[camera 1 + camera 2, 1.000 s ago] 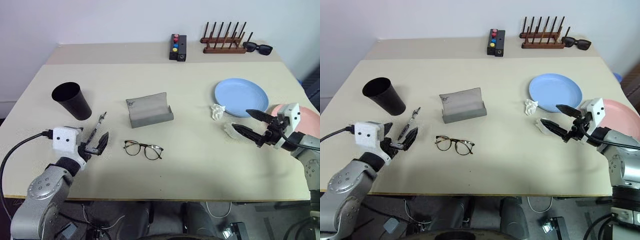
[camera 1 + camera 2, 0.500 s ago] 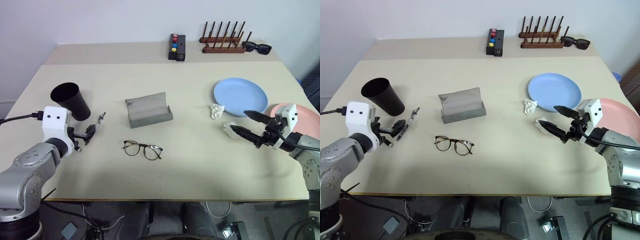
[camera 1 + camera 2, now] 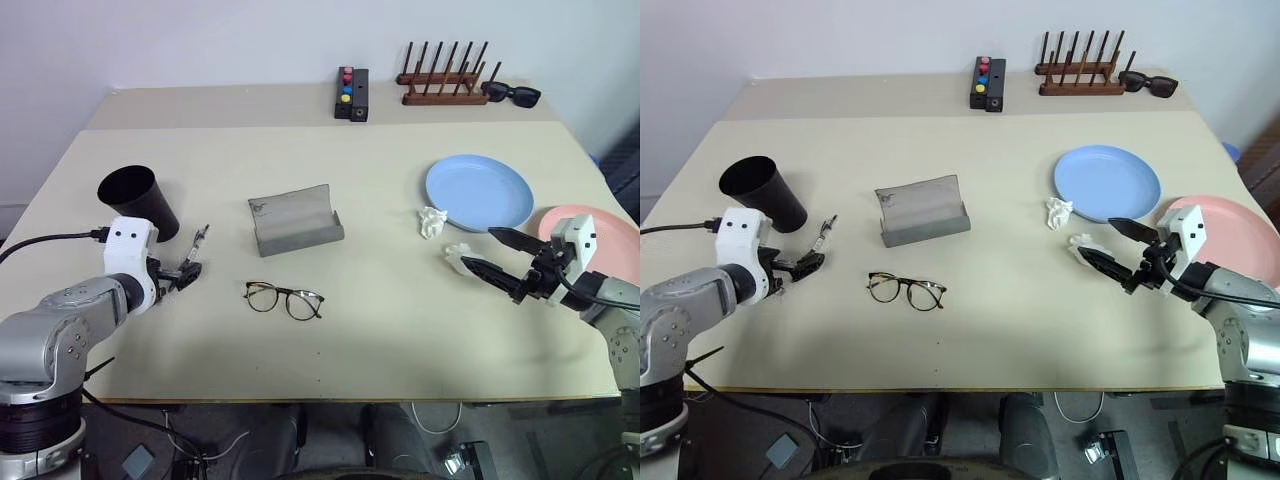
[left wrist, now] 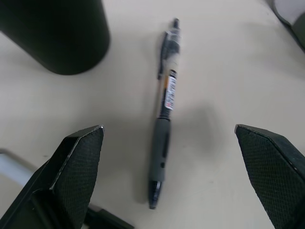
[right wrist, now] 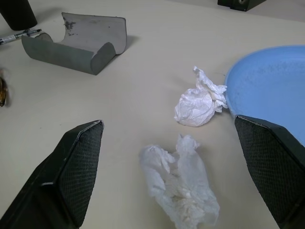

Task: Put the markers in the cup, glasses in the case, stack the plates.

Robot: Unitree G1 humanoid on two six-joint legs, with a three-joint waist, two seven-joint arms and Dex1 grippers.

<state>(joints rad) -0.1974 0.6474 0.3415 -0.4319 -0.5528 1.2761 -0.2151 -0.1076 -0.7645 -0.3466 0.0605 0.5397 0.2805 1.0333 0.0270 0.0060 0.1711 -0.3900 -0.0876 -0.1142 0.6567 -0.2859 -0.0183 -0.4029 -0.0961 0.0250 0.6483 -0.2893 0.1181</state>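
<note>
Between spread left gripper (image 4: 167,181) fingers: pen (image 4: 165,114) (untouched)

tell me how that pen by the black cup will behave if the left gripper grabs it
The pen is slim and round, so it could roll if nudged. Its rubbery grip section should resist slipping. It looks stiff and light; the open left gripper straddles it.

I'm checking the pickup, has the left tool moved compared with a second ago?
Yes. The left tool has swung up the table toward the cup and now hangs open over the pen lying beside it.
</note>
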